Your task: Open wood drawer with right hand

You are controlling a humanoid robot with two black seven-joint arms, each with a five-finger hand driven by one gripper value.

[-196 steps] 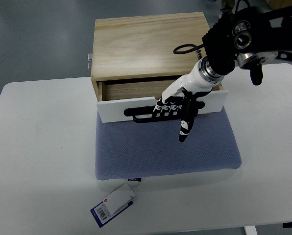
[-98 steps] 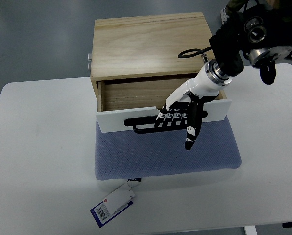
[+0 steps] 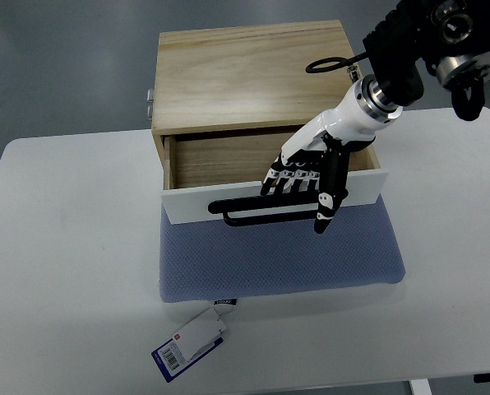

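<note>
Top view: right hand (image 3: 304, 174) hovers with fingers loose above the open drawer's handle (image 3: 265, 211).

The right arm (image 3: 426, 41) enters from the picture's upper right corner, its dark bulky forearm slanting down and leftward into a silver wrist ring (image 3: 376, 97). Below it the right hand (image 3: 311, 169) is white-backed with black finger segments. Its four fingers (image 3: 290, 183) are curled downward side by side, while the thumb (image 3: 327, 206) points straight down, extended.

Lab: white table (image 3: 80, 271); grey floor (image 3: 64, 66)
</note>
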